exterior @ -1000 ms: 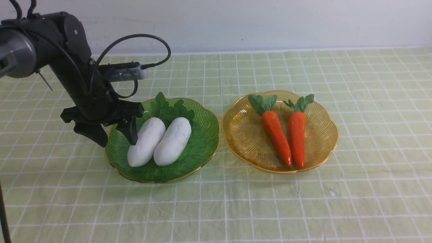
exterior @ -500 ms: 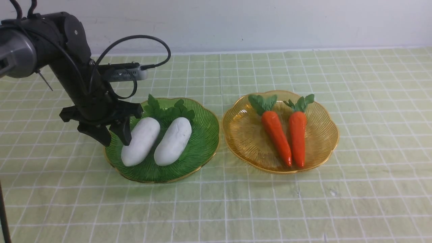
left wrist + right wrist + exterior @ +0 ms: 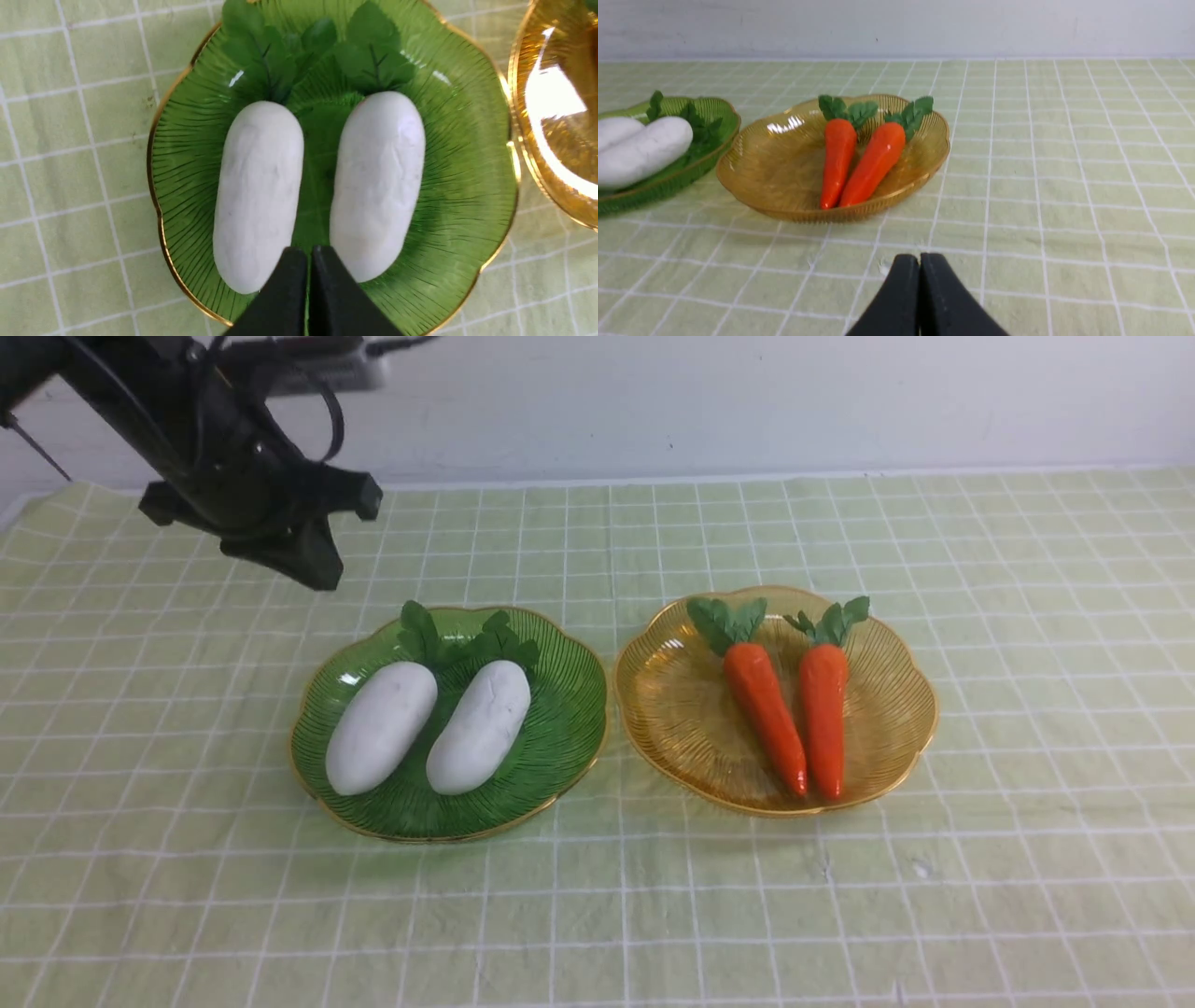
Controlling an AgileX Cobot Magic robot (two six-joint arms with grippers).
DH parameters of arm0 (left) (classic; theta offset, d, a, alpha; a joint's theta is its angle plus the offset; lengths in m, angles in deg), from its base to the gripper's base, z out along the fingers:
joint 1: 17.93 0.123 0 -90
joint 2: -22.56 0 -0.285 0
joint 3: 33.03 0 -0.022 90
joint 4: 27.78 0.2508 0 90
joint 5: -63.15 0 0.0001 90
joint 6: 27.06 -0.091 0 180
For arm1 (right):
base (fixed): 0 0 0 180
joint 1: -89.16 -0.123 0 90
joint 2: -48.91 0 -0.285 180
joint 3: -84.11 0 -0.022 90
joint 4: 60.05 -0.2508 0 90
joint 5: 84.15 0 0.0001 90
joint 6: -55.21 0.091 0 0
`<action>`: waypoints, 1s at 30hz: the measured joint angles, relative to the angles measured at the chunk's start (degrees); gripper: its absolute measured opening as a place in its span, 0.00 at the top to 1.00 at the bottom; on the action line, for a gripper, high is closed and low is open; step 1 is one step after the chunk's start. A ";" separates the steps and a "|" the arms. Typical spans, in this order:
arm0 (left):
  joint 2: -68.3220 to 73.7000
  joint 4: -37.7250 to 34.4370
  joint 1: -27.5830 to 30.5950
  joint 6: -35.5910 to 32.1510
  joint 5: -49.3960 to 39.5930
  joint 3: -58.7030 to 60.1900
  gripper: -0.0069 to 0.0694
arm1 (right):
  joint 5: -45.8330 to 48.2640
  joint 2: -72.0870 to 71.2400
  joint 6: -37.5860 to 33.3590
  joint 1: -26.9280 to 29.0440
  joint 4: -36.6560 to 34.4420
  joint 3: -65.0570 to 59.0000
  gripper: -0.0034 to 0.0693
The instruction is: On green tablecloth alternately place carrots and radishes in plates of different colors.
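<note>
Left end effector (image 3: 313, 565) risen from green plate (image 3: 560, 728), fingers together, 2 radishes (image 3: 381, 728) inside

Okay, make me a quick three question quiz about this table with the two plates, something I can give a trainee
1. True or false: both radishes lie in the green plate.
2. How many carrots are in the amber plate?
3. The left claw is: A) shut on a radish, B) shut and empty, above the tablecloth, C) open over the carrots.

Key: 1 true; 2 two; 3 B.
</note>
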State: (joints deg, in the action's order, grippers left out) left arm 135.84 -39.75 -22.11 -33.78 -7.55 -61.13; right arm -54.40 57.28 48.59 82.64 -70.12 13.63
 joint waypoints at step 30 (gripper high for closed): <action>-37.95 3.77 -0.04 -0.27 -1.16 24.14 0.92 | -6.61 -1.08 0.07 8.47 3.85 -7.78 0.97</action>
State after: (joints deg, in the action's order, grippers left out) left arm 97.90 -35.99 -22.15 -34.05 -8.71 -36.99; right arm -61.01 56.21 48.66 91.11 -66.27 5.85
